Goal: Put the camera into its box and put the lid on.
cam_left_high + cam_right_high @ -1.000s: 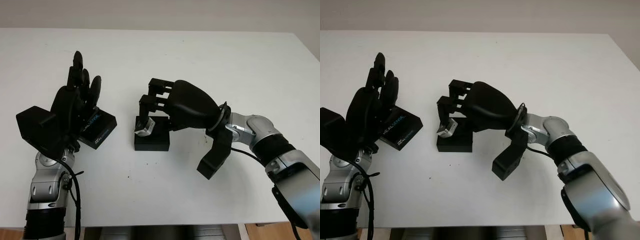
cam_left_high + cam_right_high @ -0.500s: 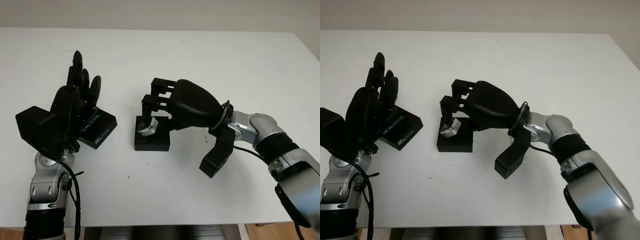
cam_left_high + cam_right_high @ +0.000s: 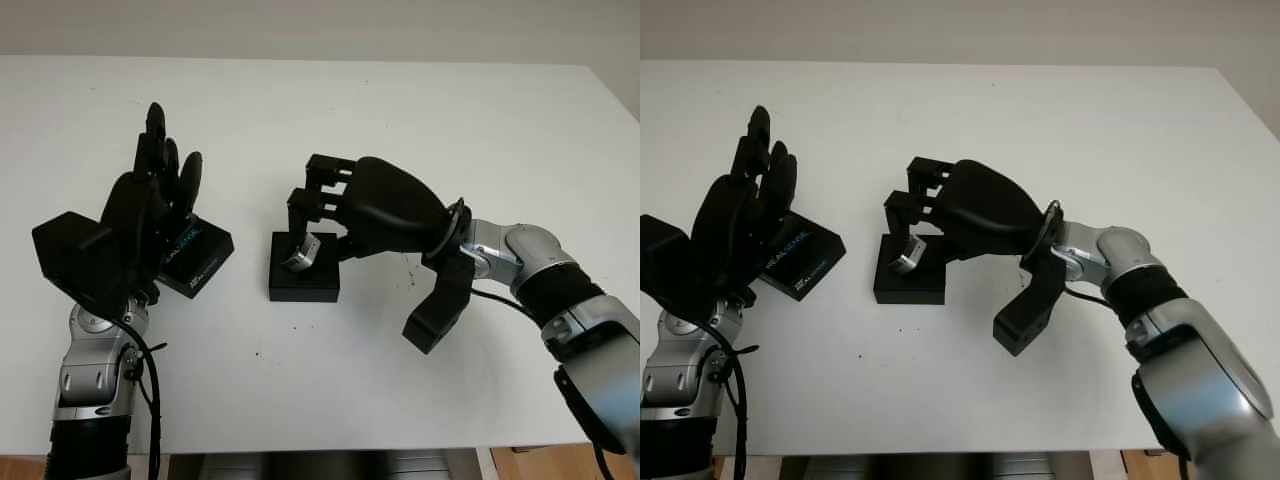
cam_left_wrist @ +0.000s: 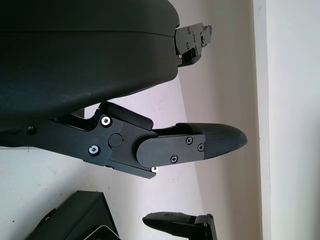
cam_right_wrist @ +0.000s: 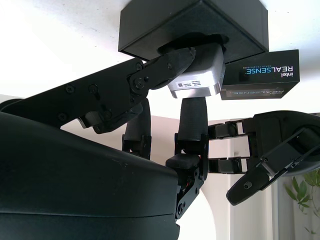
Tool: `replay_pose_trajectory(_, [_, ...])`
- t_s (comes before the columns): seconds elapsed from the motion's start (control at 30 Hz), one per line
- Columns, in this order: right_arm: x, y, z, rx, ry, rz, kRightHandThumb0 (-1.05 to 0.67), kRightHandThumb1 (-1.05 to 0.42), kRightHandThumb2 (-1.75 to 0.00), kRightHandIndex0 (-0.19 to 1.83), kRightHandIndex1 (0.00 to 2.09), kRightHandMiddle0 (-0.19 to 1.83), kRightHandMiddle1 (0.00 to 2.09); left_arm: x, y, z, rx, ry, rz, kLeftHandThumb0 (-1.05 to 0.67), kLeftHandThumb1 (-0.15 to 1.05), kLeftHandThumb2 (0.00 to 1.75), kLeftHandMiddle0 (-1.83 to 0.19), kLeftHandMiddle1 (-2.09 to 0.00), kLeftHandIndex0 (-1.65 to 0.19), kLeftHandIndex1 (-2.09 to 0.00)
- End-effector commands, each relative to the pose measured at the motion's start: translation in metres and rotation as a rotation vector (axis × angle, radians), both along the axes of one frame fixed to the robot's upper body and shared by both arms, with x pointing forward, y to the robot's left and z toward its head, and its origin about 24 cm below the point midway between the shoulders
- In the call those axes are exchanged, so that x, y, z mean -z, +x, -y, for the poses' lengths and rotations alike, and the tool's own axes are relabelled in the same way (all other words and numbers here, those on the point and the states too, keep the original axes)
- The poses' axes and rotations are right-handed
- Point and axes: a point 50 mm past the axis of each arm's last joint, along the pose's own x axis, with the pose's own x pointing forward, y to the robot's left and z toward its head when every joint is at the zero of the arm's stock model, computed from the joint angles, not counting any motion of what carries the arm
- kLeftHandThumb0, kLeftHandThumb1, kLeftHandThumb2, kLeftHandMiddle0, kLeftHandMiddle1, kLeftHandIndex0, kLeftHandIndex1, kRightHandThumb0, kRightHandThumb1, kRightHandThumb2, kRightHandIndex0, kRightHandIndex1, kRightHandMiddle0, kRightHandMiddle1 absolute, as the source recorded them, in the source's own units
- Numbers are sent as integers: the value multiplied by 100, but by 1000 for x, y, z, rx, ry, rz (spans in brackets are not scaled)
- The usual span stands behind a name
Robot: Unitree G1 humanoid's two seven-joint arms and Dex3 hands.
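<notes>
Fingers [image 5: 165,67] of the right hand [image 3: 385,205] are closed on the small silver camera [image 3: 299,254], which is held tilted just above the open black box [image 3: 304,277] at the middle of the white table [image 3: 420,110]. Compared with a second ago, the camera has been carried a little to the right, so that its lower end is now seen at or just inside the box's opening; whether it touches the box floor cannot be told. By this shift the first part of the task is judged to be nearly done: the camera is over its compartment, but it has not been released, and its tilt suggests it must be levelled before it will seat.

At the near left, the left hand [image 3: 160,205] is held upright and open, with nothing grasped, and it has not moved in the last second. Just beyond and to the right of its palm, the lid [image 3: 197,257], printed with white lettering, is lying flat on the table, well apart from the box. Part of the lid is hidden by the left hand. Nothing is seen between lid and box, so only the right hand itself, spread over the box, is judged to stand in the lid's way.
</notes>
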Motion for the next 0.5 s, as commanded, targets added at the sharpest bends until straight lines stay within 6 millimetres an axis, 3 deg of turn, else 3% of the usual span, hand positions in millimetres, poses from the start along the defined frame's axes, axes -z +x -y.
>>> replay_pose_trajectory(0.0, [-9, 0, -1, -12, 20, 24, -35, -95, -6, 33, 146, 46, 150, -4, -1, 1, 7, 21, 19, -69, 105, 49, 19, 0, 19, 0])
replay_pose_trajectory(0.47, [-2, -2, -9, -40, 49, 34, -38, -93, -5, 37, 144, 49, 151, -3, -3, 2, -7, -4, 18, -68, 105, 48, 19, 0, 19, 0])
